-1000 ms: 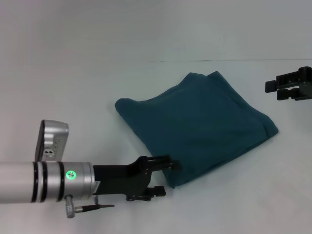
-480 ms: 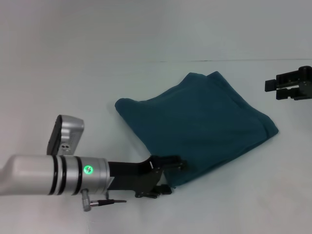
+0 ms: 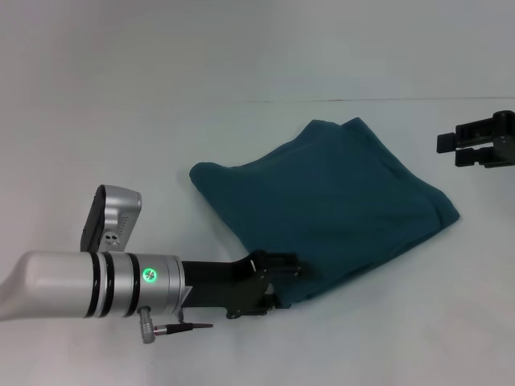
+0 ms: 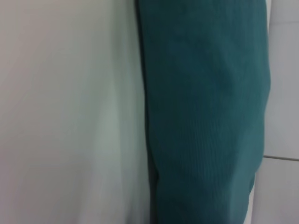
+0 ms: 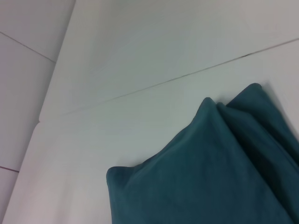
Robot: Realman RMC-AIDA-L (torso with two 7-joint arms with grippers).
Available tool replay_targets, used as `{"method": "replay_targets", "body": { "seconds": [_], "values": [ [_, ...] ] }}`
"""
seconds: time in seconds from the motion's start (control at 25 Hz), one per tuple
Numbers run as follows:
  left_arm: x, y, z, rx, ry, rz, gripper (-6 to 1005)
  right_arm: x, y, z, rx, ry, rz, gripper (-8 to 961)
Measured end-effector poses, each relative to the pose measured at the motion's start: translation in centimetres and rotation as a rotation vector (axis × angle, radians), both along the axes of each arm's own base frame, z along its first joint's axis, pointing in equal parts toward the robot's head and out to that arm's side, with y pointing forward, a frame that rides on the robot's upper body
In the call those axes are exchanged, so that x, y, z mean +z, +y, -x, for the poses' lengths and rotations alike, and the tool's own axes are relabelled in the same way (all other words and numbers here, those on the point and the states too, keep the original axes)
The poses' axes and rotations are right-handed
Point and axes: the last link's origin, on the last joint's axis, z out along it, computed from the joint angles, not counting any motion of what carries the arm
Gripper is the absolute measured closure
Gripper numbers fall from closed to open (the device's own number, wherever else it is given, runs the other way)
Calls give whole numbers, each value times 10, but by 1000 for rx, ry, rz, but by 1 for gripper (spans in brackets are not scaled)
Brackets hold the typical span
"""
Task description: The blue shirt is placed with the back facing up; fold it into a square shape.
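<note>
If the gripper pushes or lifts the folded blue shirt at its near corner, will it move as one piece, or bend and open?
The blue shirt looks soft, with rounded folds, so it would probably sag when lifted. Layered edges show at its far corner, so a push from the left gripper at the near corner may wrinkle it or shift the layers. It likely will not roll.

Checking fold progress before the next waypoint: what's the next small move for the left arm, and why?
Probably a short push or tuck of the near corner, then back off. The blue shirt already lies in a compact, roughly square fold, and the left gripper sits low at its nearest corner. The right gripper is parked off to the side, clear of the cloth.
</note>
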Motion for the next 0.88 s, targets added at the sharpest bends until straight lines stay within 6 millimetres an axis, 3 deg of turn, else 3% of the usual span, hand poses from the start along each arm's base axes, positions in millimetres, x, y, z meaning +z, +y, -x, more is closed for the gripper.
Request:
{"method": "replay_targets", "body": {
  "seconds": [0.6, 0.88],
  "values": [
    [0, -10, -1, -57, -24, 26, 739, -1, 0, -1, -5, 5, 3, 393],
    [24, -15, 17, -68, -36, -22, 951, -2, -5, -10, -31, 16, -4, 395]
  ]
}}
